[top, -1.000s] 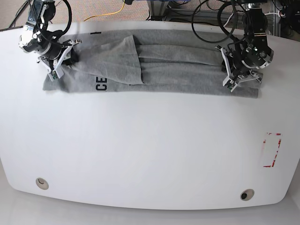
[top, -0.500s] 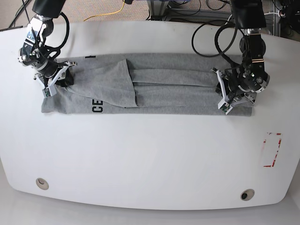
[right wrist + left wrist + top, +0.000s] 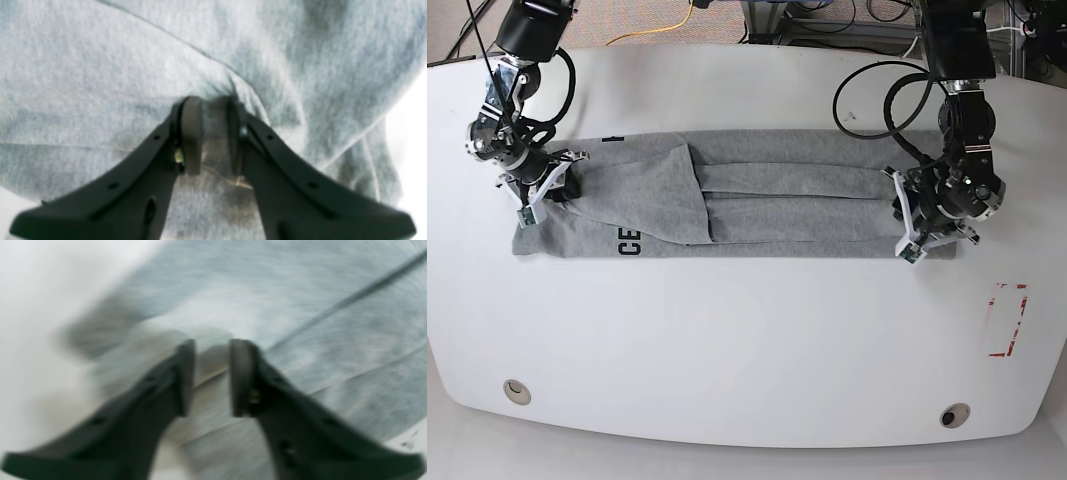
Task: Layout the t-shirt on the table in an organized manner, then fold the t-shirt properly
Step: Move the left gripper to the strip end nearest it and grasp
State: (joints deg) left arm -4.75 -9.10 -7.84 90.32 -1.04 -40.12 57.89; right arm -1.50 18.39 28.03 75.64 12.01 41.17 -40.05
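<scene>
- T-shirt (image 3: 757, 205): a fold of its grey cloth sits pinched between the closed-in pads of the right tool (image 3: 213, 140), at the end with the dark lettering.
- The left tool (image 3: 208, 376) hovers over the opposite end; its jaws stand apart with cloth in the gap, but the blur hides whether they are gripping it, so I cannot tell.
- The shirt lies as a long folded band across the far half of the tabletop (image 3: 747, 340), with one flap doubled over near the lettering and long creases along its length.
- The cloth looks thin, soft and light; I judge it will sag, drag and wrinkle instead of keeping shape.
- It is best held at the outer corners or hems of each end, both layers together, and kept taut between the two arms.
- The red tape outline (image 3: 1007, 320) lies well apart from the shirt.
</scene>
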